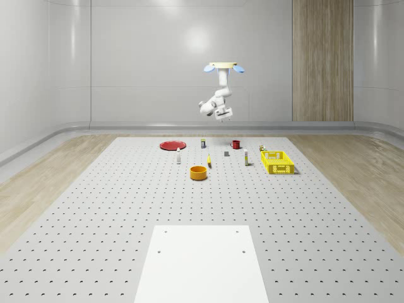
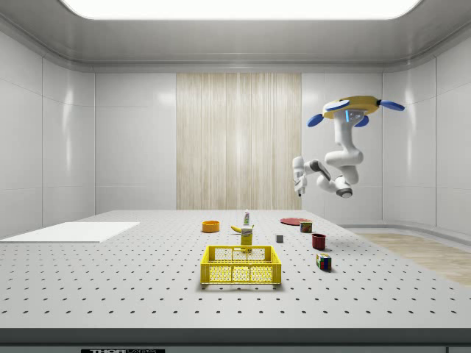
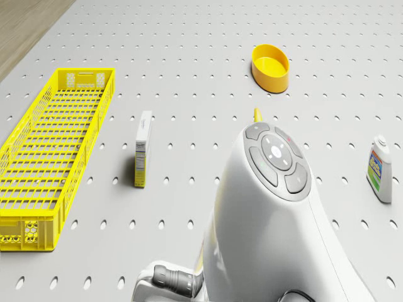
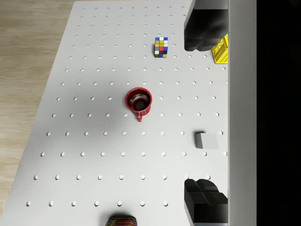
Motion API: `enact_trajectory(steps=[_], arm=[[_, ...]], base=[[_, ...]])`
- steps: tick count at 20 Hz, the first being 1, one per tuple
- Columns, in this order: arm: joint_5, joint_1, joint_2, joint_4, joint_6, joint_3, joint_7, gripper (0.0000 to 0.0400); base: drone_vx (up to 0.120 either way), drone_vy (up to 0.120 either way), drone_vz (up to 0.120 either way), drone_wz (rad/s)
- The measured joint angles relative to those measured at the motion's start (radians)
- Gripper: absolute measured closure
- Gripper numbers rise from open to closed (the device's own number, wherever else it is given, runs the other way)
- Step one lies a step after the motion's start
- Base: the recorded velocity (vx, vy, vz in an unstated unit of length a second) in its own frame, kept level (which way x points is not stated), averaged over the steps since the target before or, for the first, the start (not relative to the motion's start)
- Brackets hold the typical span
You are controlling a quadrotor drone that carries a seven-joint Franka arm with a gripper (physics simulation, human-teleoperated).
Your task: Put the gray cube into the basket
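Fingers (image 4: pixel 202 35) spread wide and holding nothing: in the wrist view two dark pads frame the right side of the picture, one at upper right, one at lower right (image 4: pixel 203 197), with open worktop (image 4: pixel 94 165) between them. And sitting in that gap, closer to the lower pad and well below the tips, is the gray cube (image 4: pixel 207 140), a small matte block with flat faces and no long axis to speak of, resting square on the perforated surface. So the target lies almost straight along the line of the gripper (image 4: pixel 202 117), just off toward the lower finger; a small shift and a drop look like what the grasp calls for.

Out from there, the glossy red mug (image 4: pixel 138 102) stands near the picture's middle, handle pointing down-frame, apart from the cube. The colourful puzzle cube (image 4: pixel 161 47) sits toward the top.

Pull back to the whole-scene view: the drone (image 1: pixel 222 67) hovers high above the far middle of the worktop, white arm folded beneath it, gripper hanging over the spot between mug and cube. The gray cube (image 1: pixel 226 153) is a speck right of centre; the basket (image 1: pixel 277 161), a yellow plastic lattice crate, long and shallow, lies to the right of it, well apart. In the side view the basket (image 2: pixel 241 265) sits front and centre, empty from what shows.
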Motion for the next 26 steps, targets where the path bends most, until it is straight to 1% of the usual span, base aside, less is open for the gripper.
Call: enact_trajectory(steps=[2,4,9,14,21,26], arm=[[-0.033,-0.057,-0.020,-0.011,-0.024,0.028,0.037,0.0000],[-0.053,-0.100,-0.038,-0.017,-0.040,0.048,0.065,0.0000],[-0.071,-0.165,-0.076,-0.023,-0.052,0.081,0.110,0.0000],[-0.068,-0.198,-0.107,-0.023,-0.044,0.100,0.134,0.0000],[-0.052,-0.223,-0.147,-0.021,-0.017,0.118,0.155,0.0000],[-0.038,-0.235,-0.173,-0.019,0.005,0.128,0.165,0.0000]], base=[[0.120,0.000,-0.120,0.000],[0.120,0.000,-0.120,0.000],[0.120,0.000,-0.120,0.000],[0.120,0.000,-0.120,0.000],[0.120,0.000,-0.120,0.000],[0.000,0.000,-0.120,0.000]])
